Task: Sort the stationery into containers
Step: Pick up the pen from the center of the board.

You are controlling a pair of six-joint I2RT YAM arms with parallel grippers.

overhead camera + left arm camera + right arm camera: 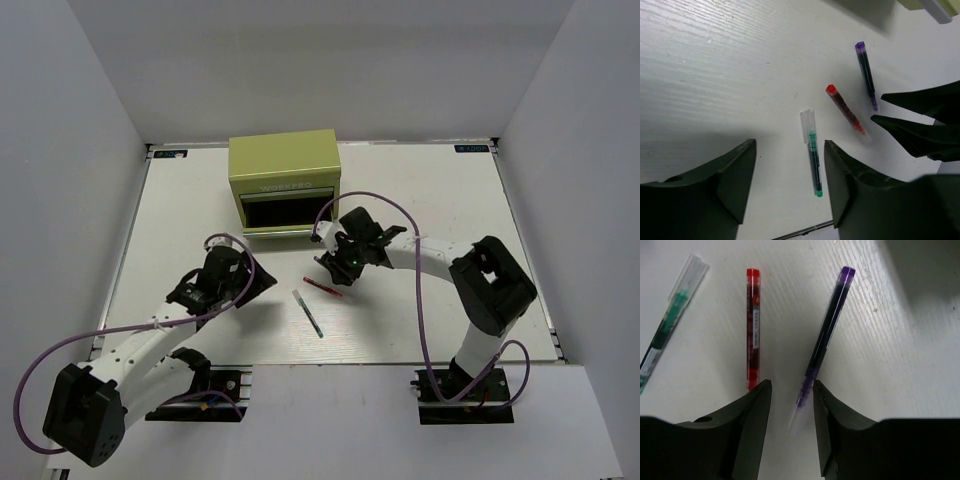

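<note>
My right pincer (789, 405) stands narrow astride the tip of the dark pen (827, 335), with a gap showing on one side. I judge it is placed to close. The pen is thin, with a purple end and a dark barrel. It lies flat on the tabletop (900, 365), near the olive chest (285, 165).

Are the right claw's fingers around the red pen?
No, the right gripper straddles the tip of the purple pen; the red pen lies outside its fingers.
</note>
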